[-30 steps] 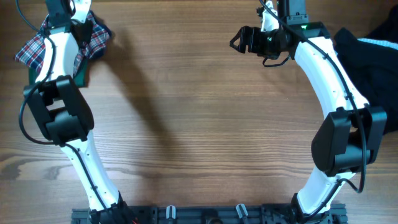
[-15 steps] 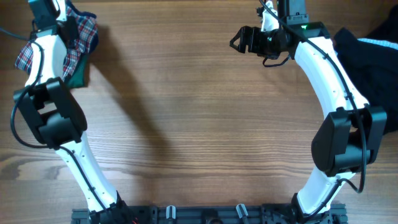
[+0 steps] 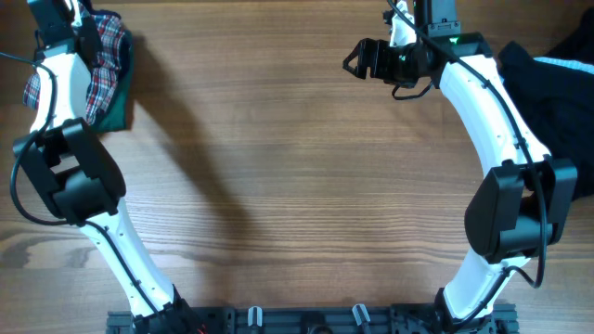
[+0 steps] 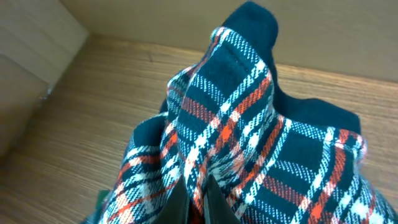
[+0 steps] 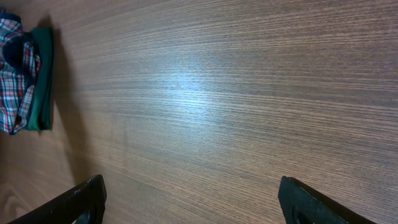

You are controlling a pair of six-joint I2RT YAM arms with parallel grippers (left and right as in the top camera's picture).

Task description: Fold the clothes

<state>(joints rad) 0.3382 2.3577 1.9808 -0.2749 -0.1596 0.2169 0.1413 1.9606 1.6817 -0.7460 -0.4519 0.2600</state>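
Observation:
The red-white-navy plaid dress (image 3: 104, 51) lies bunched at the table's far left corner, on top of a dark-green garment (image 3: 119, 113). My left gripper (image 3: 88, 32) is over the bunch. In the left wrist view its jaws (image 4: 199, 202) are shut on a raised fold of the plaid dress (image 4: 236, 118). My right gripper (image 3: 350, 62) hovers at the far middle of the table, open. In the right wrist view its fingers (image 5: 84, 200) are spread wide over bare wood, with the plaid dress (image 5: 15, 74) and the green garment (image 5: 42, 81) far off to the left.
A black garment (image 3: 557, 102) is heaped at the right edge, behind my right arm. A pale board (image 4: 31, 62) borders the table beside the plaid bunch. The wooden tabletop (image 3: 297, 186) spreads between the two arms.
My left gripper has carried the plaid dress leftward and toward the far corner, gathering it over the green garment. The right arm has not moved.

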